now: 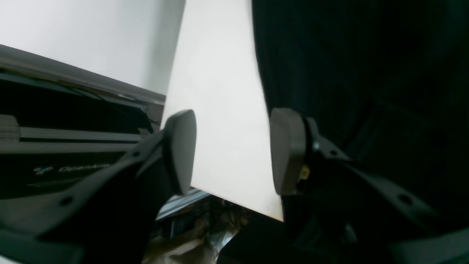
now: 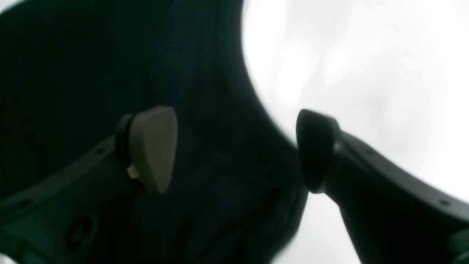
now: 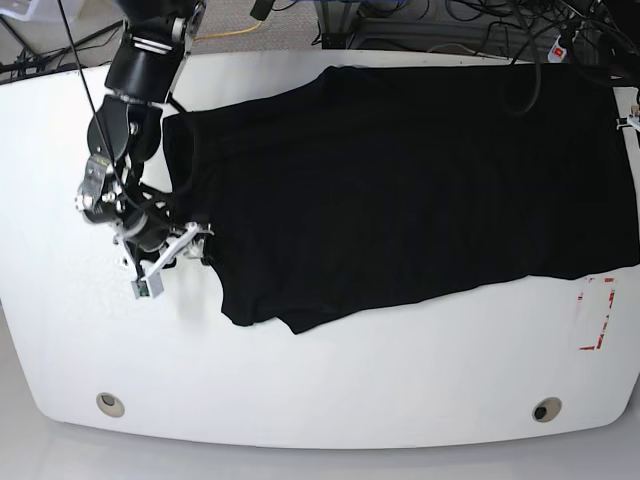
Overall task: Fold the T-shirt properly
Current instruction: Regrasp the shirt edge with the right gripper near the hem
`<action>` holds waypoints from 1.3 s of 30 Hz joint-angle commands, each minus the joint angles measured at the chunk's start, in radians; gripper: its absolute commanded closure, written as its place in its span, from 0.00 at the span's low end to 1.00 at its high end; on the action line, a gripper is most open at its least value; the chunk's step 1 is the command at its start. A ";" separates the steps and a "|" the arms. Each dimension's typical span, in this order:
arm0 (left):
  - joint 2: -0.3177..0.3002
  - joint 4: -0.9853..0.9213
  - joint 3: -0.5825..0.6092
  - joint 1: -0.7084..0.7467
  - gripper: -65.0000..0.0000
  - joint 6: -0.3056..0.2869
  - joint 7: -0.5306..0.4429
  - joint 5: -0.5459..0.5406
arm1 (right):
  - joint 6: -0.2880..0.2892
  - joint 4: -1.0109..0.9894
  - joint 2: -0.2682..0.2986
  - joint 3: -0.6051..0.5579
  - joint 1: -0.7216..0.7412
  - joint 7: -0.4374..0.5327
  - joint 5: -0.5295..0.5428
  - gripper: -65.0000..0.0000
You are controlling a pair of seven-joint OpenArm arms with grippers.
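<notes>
Black fabric filled most of the white table [image 3: 330,385]: the T-shirt [image 3: 400,190] lay spread flat across the middle and right, reaching the far edge and the right edge. At the table's left side the right gripper [image 3: 172,252] hung just beside the shirt's left hem, jaws spread wide and empty, cloth lying under one pad [image 2: 152,146]. The left gripper [image 1: 232,152] stood partly open, holding nothing, over the shirt's border. A good fold probably called for pinching only the top layer at the hem, lifting evenly, and keeping the edge straight while carrying it across.
</notes>
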 commanded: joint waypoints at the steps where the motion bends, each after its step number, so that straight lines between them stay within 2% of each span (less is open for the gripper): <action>1: -0.019 0.016 -0.006 -0.004 0.54 0.003 -0.015 0.008 | 0.000 -0.101 0.021 0.003 0.114 0.026 0.014 0.25; 6: -0.019 0.018 -0.006 -0.002 0.54 0.003 -0.015 0.010 | 0.000 -0.343 0.023 0.001 0.276 0.092 0.005 0.25; 12: -0.018 0.018 -0.008 -0.001 0.54 0.003 -0.015 0.010 | 0.002 -0.631 0.018 0.001 0.444 0.249 -0.127 0.25; 21: -0.018 0.018 -0.008 -0.001 0.54 0.003 -0.015 0.010 | 0.002 -0.971 0.021 0.001 0.569 0.531 -0.262 0.25; 25: -0.018 0.018 -0.008 -0.001 0.54 0.003 -0.015 0.010 | 0.032 -1.052 0.015 0.003 0.577 0.649 -0.346 0.25; 29: -0.018 0.016 -0.008 -0.001 0.54 0.003 -0.015 0.011 | 0.034 -1.078 -0.008 0.004 0.575 0.692 -0.368 0.25; 37: -0.018 0.016 -0.003 -0.008 0.53 0.003 -0.015 0.011 | 0.036 -1.080 -0.054 0.004 0.569 0.694 -0.369 0.25; 39: -0.019 0.016 0.000 -0.010 0.50 0.003 -0.015 0.011 | 0.032 -1.080 -0.060 0.004 0.568 0.694 -0.369 0.30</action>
